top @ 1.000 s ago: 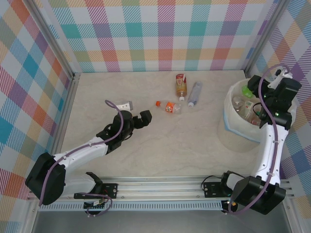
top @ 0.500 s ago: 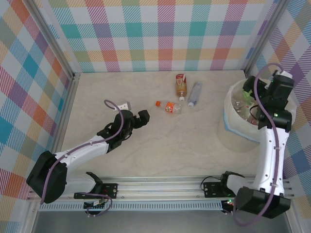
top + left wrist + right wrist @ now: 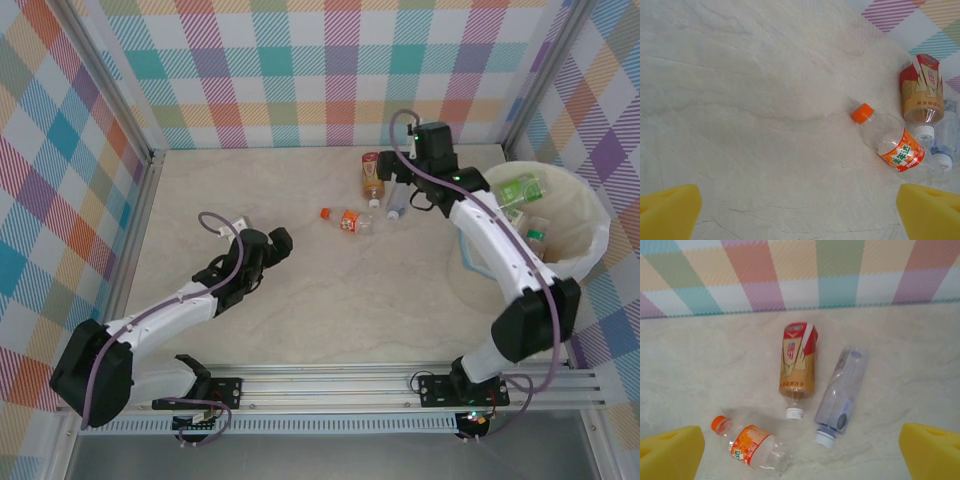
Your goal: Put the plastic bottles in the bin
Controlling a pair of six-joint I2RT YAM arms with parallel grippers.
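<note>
- Top external: three plastic bottles lie on the table [image 3: 300, 300], far middle. The tan-label bottle [image 3: 372, 175] and clear bottle [image 3: 400, 192] are side by side, with the orange-cap bottle [image 3: 348, 220] just in front. More bottles sit inside the bin [image 3: 592, 222] at the right.
- Same view: the right gripper [image 3: 413, 188] hangs over the tan/clear pair, jaws spread, nothing in them. The left gripper [image 3: 266, 240] is also spread and empty, low over the table left of the orange-cap bottle. Risk: both arms go for this one tight cluster and the links clash.
- Left wrist: yellow pads [image 3: 667, 205] sit in the lower corners with bare table between them. The orange-cap bottle [image 3: 892, 147] lies diagonally ahead-right, its base close to the other two caps; can't tell if they touch. Risk: a skewed approach catches it end-on, so it rolls or squirts out and knocks its neighbours.
- Right wrist: pads [image 3: 932, 450] are wide apart, nothing held. The tan-label bottle [image 3: 799, 365] and clear bottle [image 3: 842, 395] point their caps at the camera, near the plaid wall [image 3: 800, 275]. Risk: a descent between them grabs both, or a finger lands on one and kicks it towards the wall. Thin plastic probably buckles and slips under a hard squeeze.
- The carry has to clear the bin rim, so a marginal grip likely drops the bottle short.
</note>
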